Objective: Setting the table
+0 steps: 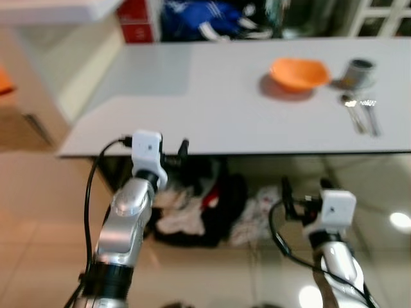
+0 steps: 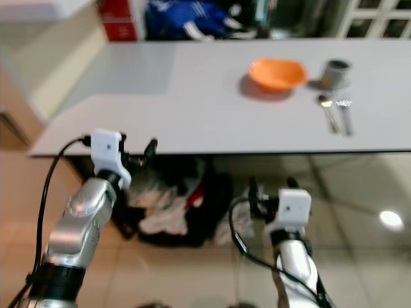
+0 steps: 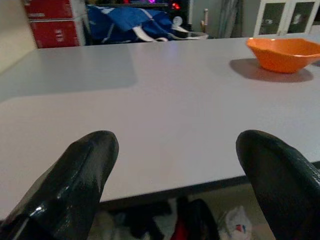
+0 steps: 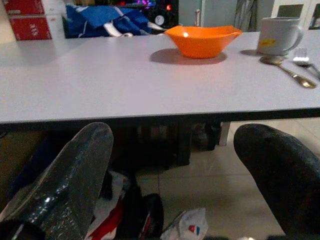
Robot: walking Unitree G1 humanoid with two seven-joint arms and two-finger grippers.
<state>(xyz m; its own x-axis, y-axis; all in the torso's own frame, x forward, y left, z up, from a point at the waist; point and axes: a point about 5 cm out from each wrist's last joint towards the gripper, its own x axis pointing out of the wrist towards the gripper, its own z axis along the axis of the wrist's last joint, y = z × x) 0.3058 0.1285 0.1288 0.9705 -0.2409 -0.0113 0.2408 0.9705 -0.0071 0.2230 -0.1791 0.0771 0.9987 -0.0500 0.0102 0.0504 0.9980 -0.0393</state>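
table (image 1: 212, 115): long grey top, I'm standing at its near edge, a bit left of where the stuff is. Mostly bare on my side.

bowl (image 1: 299, 72): orange, sits toward the far right of the table. Looks like the place setting is being built around it.

mug (image 1: 358, 72): white, just beside the bowl on its right, handy for drinking I guess.

spoon (image 1: 352, 110) and fork (image 1: 370, 114): lying side by side in front of the mug, handles pointing at me, close together but I can't tell if they touch.

left gripper (image 3: 175, 165): raised to the table edge, fingers spread wide, nothing between them. Well apart from the bowl.

right gripper (image 4: 175, 165): lower, below the tabletop level, out over the floor. Fingers also wide apart and empty, aimed toward the bowl and mug.

under the table: pile of clothes (image 1: 192, 215) on the floor, not my problem.

my read: both hands free, so I'm between placements. Setting looks mostly laid already; anything more means stepping right first.
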